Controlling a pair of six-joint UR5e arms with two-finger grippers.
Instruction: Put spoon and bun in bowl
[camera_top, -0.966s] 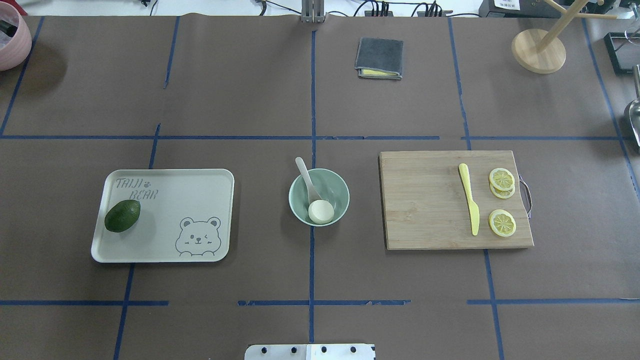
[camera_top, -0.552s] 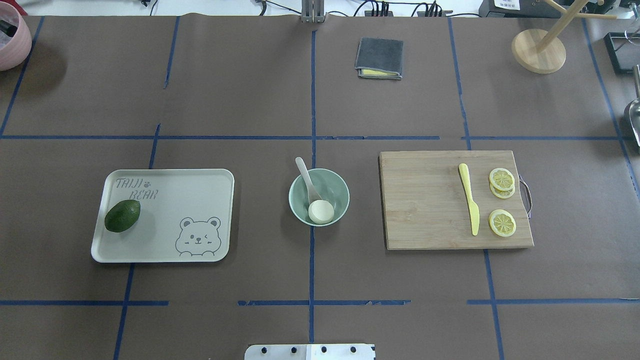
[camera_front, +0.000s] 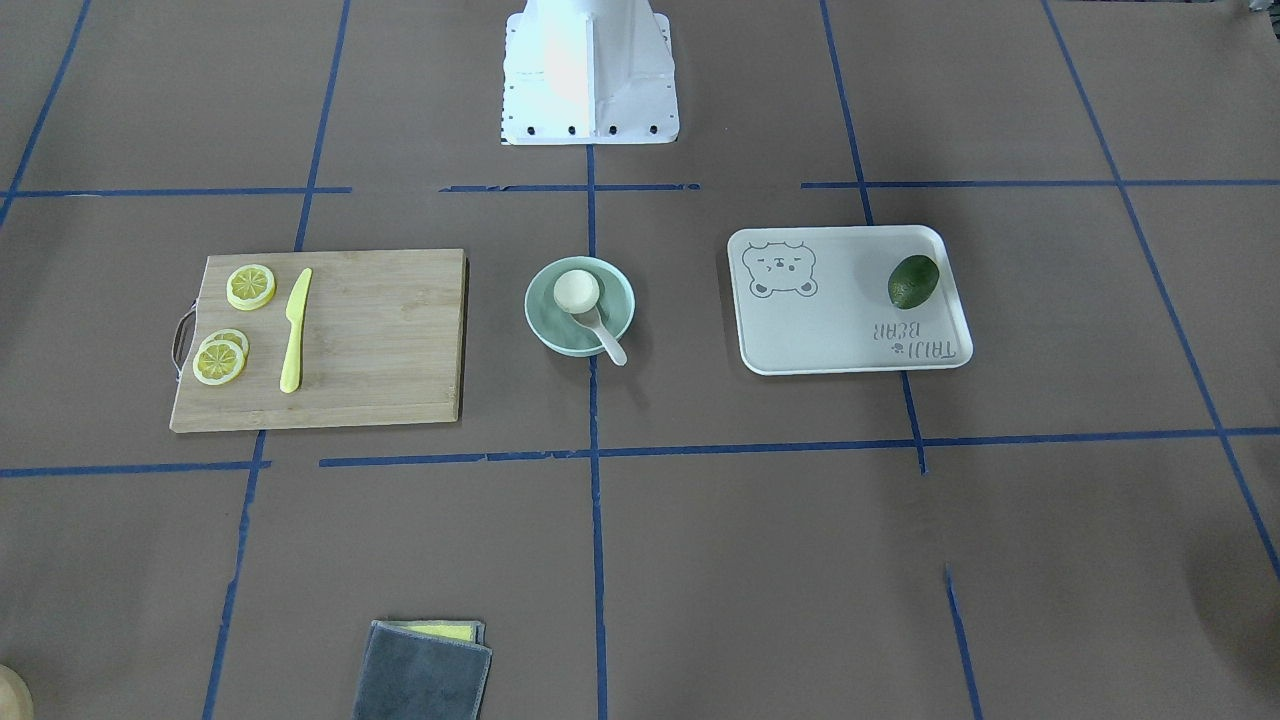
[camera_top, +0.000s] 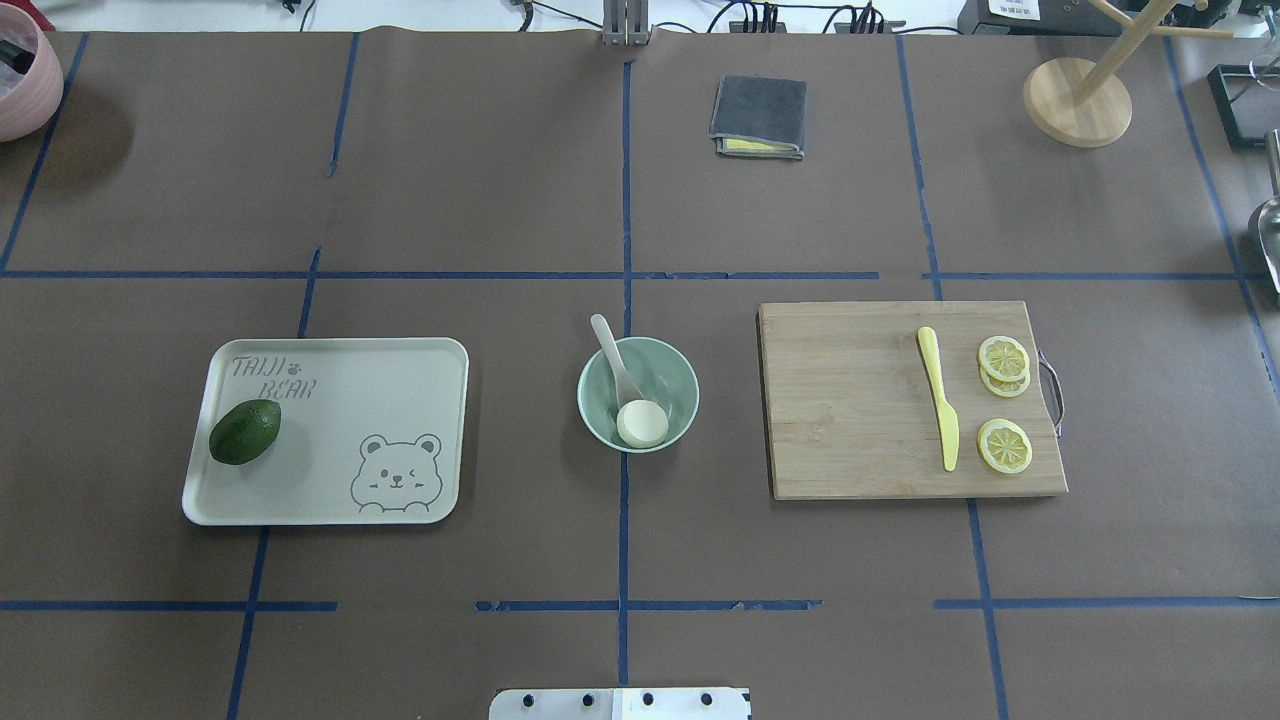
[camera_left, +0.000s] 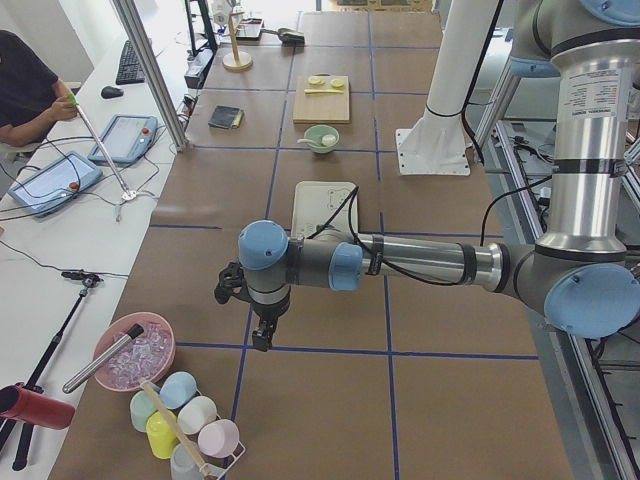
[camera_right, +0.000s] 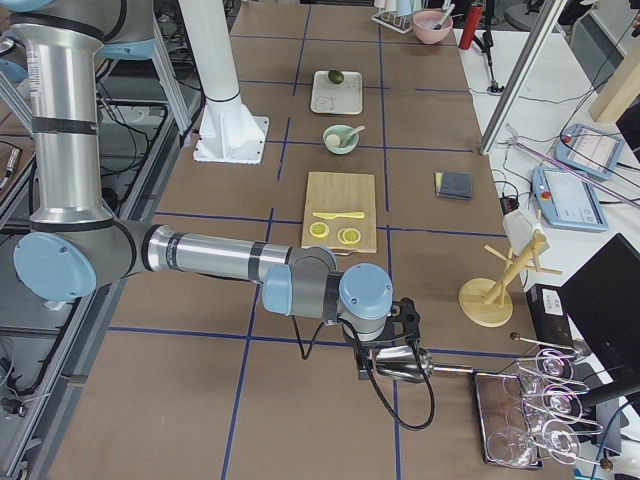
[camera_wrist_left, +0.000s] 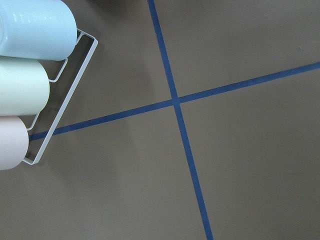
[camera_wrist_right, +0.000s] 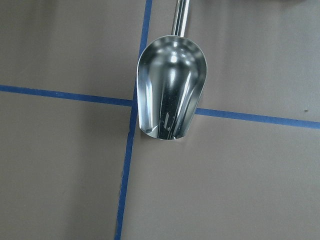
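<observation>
bowl (camera_top: 672, 372): centre of the overhead frame, holds bun (camera_top: 642, 424) and spoon (camera_top: 610, 350)
spoon handle: leans over the upper-left rim
left gripper (camera_left: 262, 338): width cannot be told
right gripper (camera_right: 372, 362): cannot tell either

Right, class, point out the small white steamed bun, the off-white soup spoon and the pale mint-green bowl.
Small white steamed bun (camera_top: 642, 424), overhead exterior view, middle of its upward face.
Off-white soup spoon (camera_top: 612, 354), overhead exterior view, mid-handle.
Pale mint-green bowl (camera_top: 672, 377), overhead exterior view, bare inner wall.

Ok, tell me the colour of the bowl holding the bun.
The bowl is pale mint green, plain; clearest in the overhead exterior view.
</observation>
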